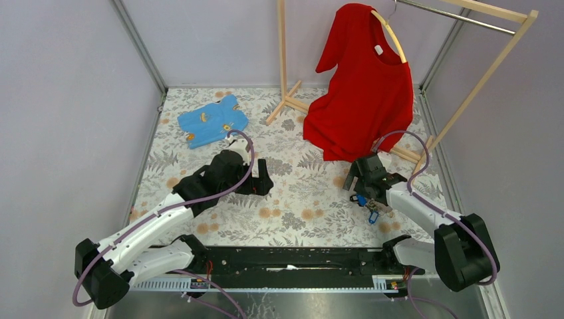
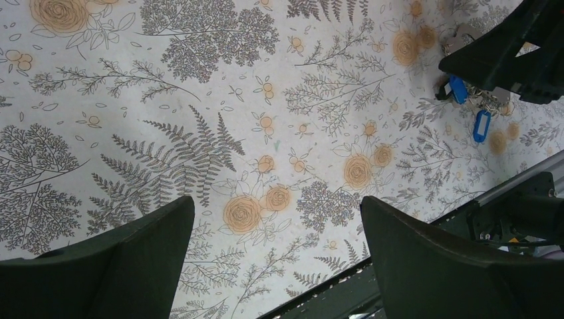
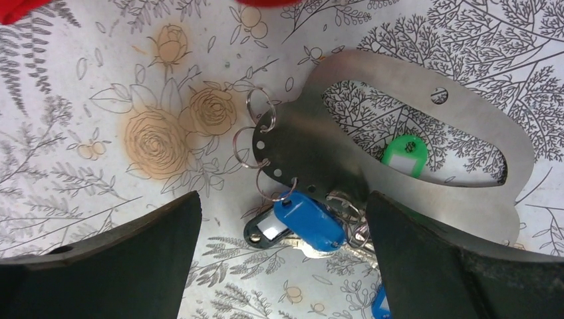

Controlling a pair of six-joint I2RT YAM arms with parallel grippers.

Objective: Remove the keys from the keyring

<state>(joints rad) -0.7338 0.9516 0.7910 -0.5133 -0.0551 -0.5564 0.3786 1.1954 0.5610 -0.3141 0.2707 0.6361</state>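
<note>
Floral-print desk (image 3: pixel 66 166), first grab pending: my right gripper (image 3: pixel 281 206) gapes wide, empty, over blue-tagged keys (image 3: pixel 309 222) on flat silvery metal keyring plate (image 3: pixel 299 153); next, pinch one key.

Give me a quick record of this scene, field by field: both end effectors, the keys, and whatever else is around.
left end effector: open, empty, over bare floral cloth
right end effector: open, directly above the keys
keys: bunched, blue-tagged, on rings threaded through a metal plate
green tag: visible through the plate's cut-out
red shirt: on a hanger at the back
blue garment: flat on the cloth, far left
</note>
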